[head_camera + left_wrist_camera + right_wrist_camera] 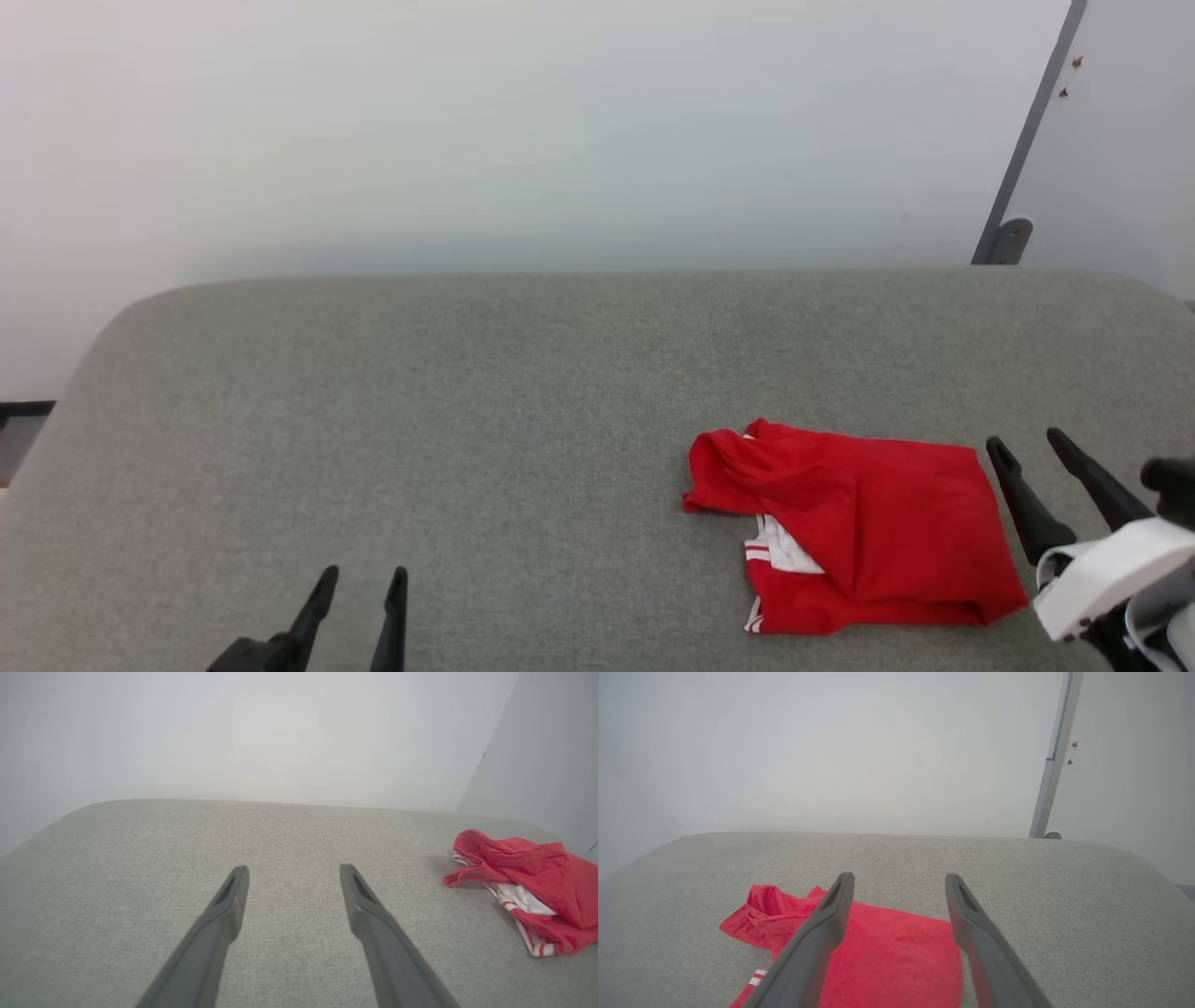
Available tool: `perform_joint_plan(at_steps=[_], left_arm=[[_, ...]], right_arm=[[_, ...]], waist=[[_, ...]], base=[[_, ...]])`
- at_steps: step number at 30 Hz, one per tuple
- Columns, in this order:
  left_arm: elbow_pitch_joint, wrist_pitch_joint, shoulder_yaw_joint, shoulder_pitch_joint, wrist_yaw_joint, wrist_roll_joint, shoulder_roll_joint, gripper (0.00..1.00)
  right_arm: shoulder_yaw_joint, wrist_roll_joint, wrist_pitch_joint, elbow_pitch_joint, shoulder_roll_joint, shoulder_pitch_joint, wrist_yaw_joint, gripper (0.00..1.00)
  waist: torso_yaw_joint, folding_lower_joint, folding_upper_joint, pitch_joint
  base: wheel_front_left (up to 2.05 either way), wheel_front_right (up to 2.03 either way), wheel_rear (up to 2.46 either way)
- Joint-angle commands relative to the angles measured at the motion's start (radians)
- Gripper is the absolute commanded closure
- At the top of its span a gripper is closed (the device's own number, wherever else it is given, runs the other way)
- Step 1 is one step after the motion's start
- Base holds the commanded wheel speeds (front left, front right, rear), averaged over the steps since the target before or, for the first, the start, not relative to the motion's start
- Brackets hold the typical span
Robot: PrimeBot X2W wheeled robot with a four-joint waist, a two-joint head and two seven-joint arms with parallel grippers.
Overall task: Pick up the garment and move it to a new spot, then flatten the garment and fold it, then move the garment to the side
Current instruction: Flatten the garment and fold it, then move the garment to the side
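Surface: a wide, pale grey, cloth-covered tabletop with rounded far corners (467, 420); it carried everything in the scene.
Garment: a bright red, soft jersey shirt with white sleeve cloth and red-and-white striped trim (868, 532). It lay in a compact, roughly folded packet on the right part of the surface, near the front edge.
Garment's long axis: it ran across the head view from left to right. The bunched end was at the left and a fairly straight edge was at the right.
Right gripper: two long dark fingers on a white wrist (1027, 441), standing spread apart with nothing between them. It was just beside the straight right edge of the garment, not touching it as far as I could see. The garment lay to its left, and the fingers leaned toward the far left. I could not tell its height above the cloth.
Left gripper: the same kind of dark pair (364, 572), also spread and empty, low at the left. The garment was well apart from it, on its right.
Nearer arm: clearly the right one. By my judgement, a move of the garment would begin from that right edge.
Count: one surface, one garment, two grippers with two fingers each.
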Motion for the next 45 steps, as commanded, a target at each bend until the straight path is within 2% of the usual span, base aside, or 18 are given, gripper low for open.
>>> perform_joint_plan(at_steps=[1, 12, 18, 27, 40, 45], left_arm=[[-0.013, 0.0, 0.007, 0.018, -0.004, 0.009, 0.002, 0.0], [-0.108, 0.0, 0.041, 0.114, -0.004, 0.02, 0.017, 0.0], [-0.165, 0.0, 0.076, 0.183, -0.004, 0.025, -0.005, 0.0], [-0.239, 0.0, 0.093, 0.268, -0.004, 0.029, -0.011, 0.0], [-0.243, 0.0, 0.064, 0.261, -0.003, 0.028, -0.004, 0.0], [-0.234, 0.0, 0.039, 0.241, -0.003, 0.038, -0.001, 0.0]], right_arm=[[-0.02, -0.021, -0.007, -0.015, 0.009, 0.028, -0.002, 0.0], [-0.229, -0.135, -0.009, -0.197, 0.045, 0.246, -0.002, 0.0], [-0.317, -0.164, -0.009, -0.289, 0.069, 0.374, -0.002, 0.0], [-0.471, -0.224, 0.05, -0.436, 0.121, 0.513, -0.002, 0.0], [-0.512, -0.254, 0.119, -0.528, 0.159, 0.546, -0.002, 0.0], [-0.492, -0.246, 0.181, -0.523, 0.123, 0.517, -0.002, 0.0]], waist=[[0.009, 0.0, 0.0, -0.013], [0.048, 0.0, 0.0, -0.042], [0.07, 0.0, 0.0, -0.052], [0.075, 0.0, 0.0, -0.055], [0.076, 0.0, 0.0, -0.054], [0.076, 0.0, 0.0, -0.043]], base=[[0.0, 0.0, 0.0], [0.0, 0.0, 0.0], [0.0, 0.0, 0.0], [0.0, 0.0, 0.0], [0.0, 0.0, 0.0], [0.0, 0.0, 0.0]])
